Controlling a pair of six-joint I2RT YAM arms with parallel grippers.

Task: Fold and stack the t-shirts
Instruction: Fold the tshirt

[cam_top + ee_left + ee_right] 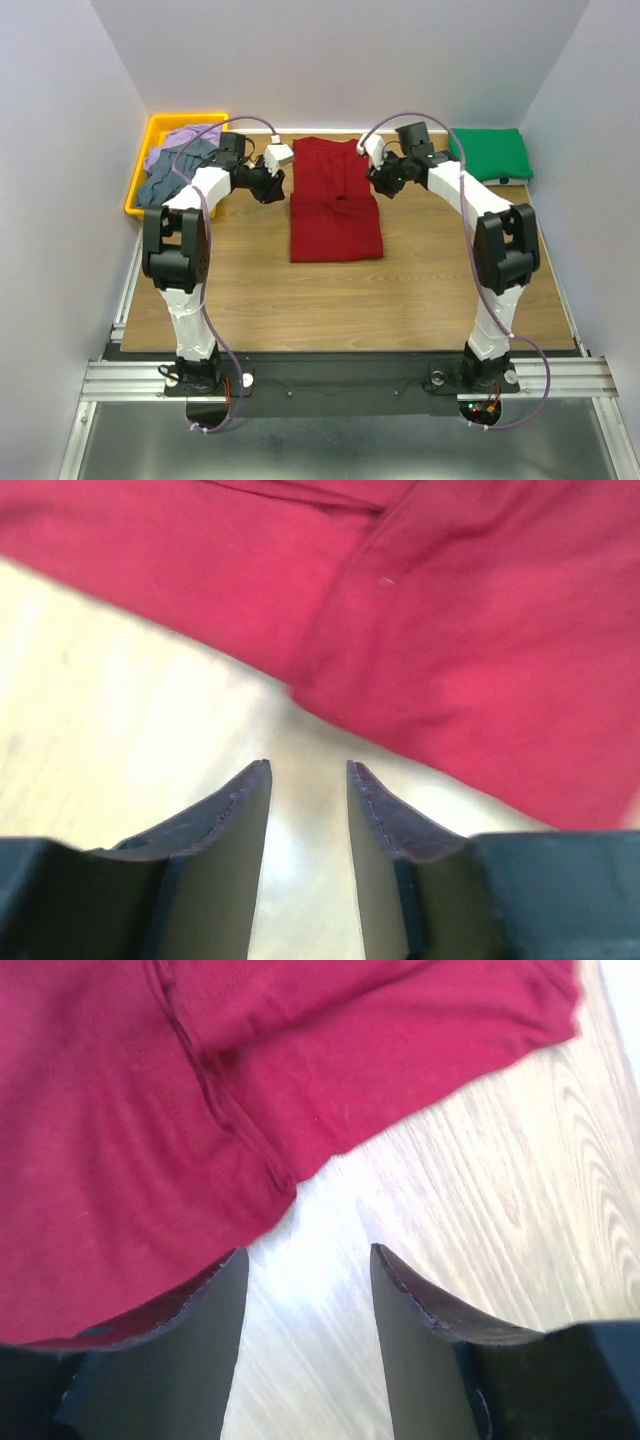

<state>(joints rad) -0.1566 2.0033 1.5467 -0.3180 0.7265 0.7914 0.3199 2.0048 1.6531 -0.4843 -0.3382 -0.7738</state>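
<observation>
A dark red t-shirt (pixel 335 200) lies flat on the table's middle back, its sides folded inward. My left gripper (pixel 272 190) hovers at its left edge. In the left wrist view the gripper (pixel 308 765) is open over bare wood, with the red cloth (pixel 480 630) just beyond the tips. My right gripper (pixel 379 183) sits at the shirt's right edge. In the right wrist view it (pixel 308 1250) is open and empty, the red hem (pixel 150 1140) beside its left finger. A bright green t-shirt (pixel 490 155) lies folded at the back right. Lavender (pixel 188 136) and grey-blue (pixel 165 182) shirts are heaped in the tray.
A yellow plastic tray (pixel 135 195) stands at the back left corner against the wall. Walls close in the table (pixel 400 290) on the left, back and right. Both arm bases are bolted at the near edge.
</observation>
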